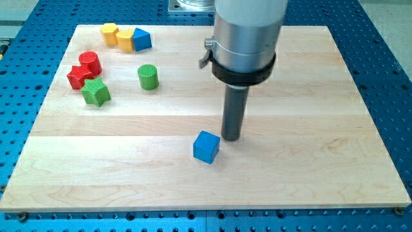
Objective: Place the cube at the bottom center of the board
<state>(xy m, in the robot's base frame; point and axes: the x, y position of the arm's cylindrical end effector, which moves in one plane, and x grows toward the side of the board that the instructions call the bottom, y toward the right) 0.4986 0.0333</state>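
A blue cube [206, 147] sits on the wooden board [309, 167], a little below the board's middle and slightly left of centre. My tip [230, 138] rests on the board just to the cube's upper right, very close to it; I cannot tell whether they touch. The rod hangs from a large grey cylinder [248, 35] at the view's top.
At the upper left stand a yellow block [109, 32], a second yellow block [125, 38], a blue pointed block [141, 40], a red cylinder [89, 62], a red star-like block [78, 77], a green star [96, 93] and a green cylinder [148, 77].
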